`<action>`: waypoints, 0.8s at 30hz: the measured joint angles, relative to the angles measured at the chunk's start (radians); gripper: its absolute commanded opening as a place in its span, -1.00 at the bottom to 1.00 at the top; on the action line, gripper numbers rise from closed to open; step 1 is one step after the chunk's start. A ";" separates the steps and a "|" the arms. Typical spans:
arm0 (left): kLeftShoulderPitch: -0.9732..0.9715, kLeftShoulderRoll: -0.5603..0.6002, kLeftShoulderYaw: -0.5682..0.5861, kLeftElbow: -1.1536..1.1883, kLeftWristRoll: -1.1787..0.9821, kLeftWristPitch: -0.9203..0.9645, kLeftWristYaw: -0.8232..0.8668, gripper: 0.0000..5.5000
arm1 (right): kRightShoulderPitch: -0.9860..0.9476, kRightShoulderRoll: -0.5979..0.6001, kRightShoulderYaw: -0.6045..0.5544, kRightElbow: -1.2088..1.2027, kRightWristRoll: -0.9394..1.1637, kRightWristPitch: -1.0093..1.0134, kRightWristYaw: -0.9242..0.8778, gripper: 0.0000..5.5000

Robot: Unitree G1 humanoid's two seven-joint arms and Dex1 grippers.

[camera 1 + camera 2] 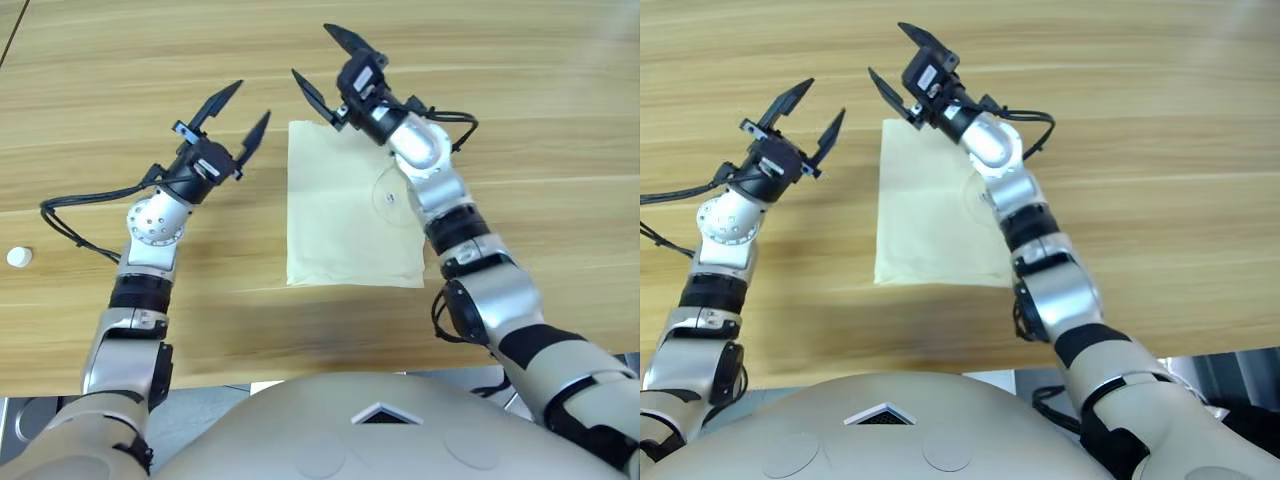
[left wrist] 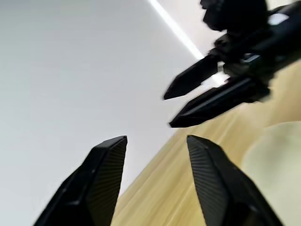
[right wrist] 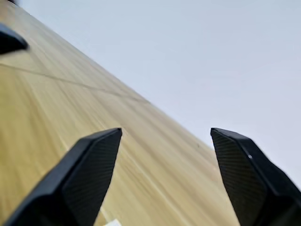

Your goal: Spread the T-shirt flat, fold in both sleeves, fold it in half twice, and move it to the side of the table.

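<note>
The shirt (image 1: 335,220) lay folded into a neat rectangle on the table (image 1: 560,120). L gripper (image 1: 252,100) hung just left of it, fingers apart, empty. R gripper (image 1: 311,50) was over its far-left corner, also spread wide, empty.

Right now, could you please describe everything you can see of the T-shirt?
The T-shirt is pale yellow soft cloth, folded into a neat rectangle with a faint round mark near its right edge. It lies flat on the wooden table, centred before the robot. The right gripper hangs above its far edge, jaws open; nothing grips it.
</note>
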 measured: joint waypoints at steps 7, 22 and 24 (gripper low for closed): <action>0.214 0.200 -0.103 -0.252 0.073 0.076 -0.211 0.52 | 0.457 -0.496 0.016 -0.598 -0.012 0.051 0.360 0.79; 0.415 0.342 -0.114 -0.427 0.328 0.181 -0.257 0.58 | 0.898 -0.848 -0.025 -0.800 -0.147 -0.052 0.440 0.79; 0.412 0.342 -0.120 -0.421 0.334 0.179 -0.248 0.58 | 0.869 -0.826 -0.012 -0.780 -0.173 -0.049 0.408 0.79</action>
